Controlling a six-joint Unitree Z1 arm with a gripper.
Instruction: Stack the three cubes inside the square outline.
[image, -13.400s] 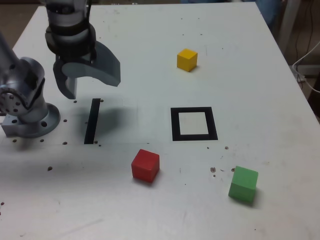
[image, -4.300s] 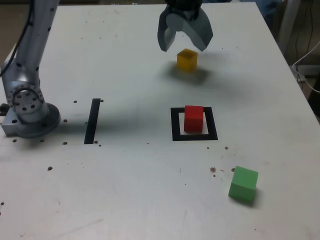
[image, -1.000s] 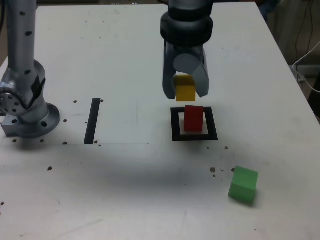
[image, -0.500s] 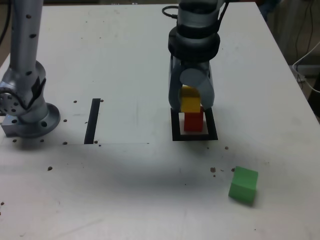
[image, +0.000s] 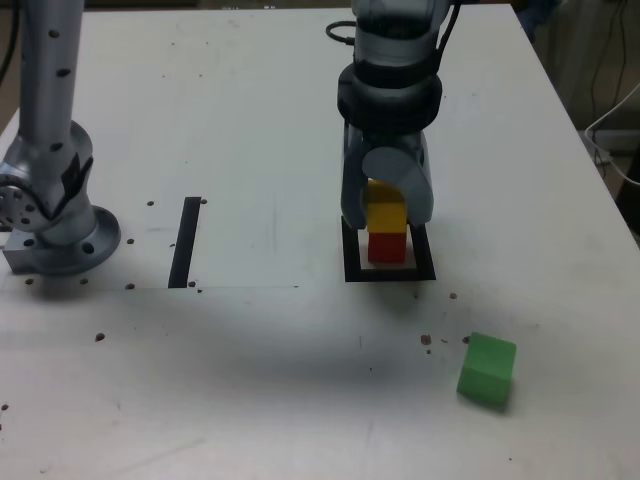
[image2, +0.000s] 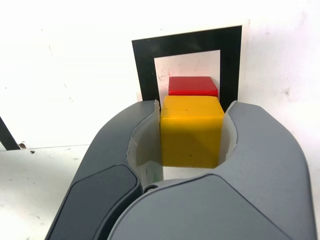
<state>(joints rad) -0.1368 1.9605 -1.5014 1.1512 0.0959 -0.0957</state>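
Note:
The yellow cube (image: 386, 213) (image2: 190, 131) is held between the fingers of my gripper (image: 386, 212) (image2: 191, 125), which is shut on it. It sits directly over the red cube (image: 387, 246) (image2: 193, 85), and I cannot tell whether the two touch. The red cube stands inside the black square outline (image: 350, 260) (image2: 145, 60) on its white centre. The green cube (image: 487, 369) lies apart on the table, toward the exterior view's lower right.
A straight black strip (image: 185, 241) lies on the white table at the exterior view's left, near the arm's grey base (image: 55, 235). Small dark specks dot the table surface. A cable hangs off the table's right edge.
Over the earlier frames the red cube went into the outline and my gripper took the yellow cube. In the last second it barely moved that cube, already over the red cube.

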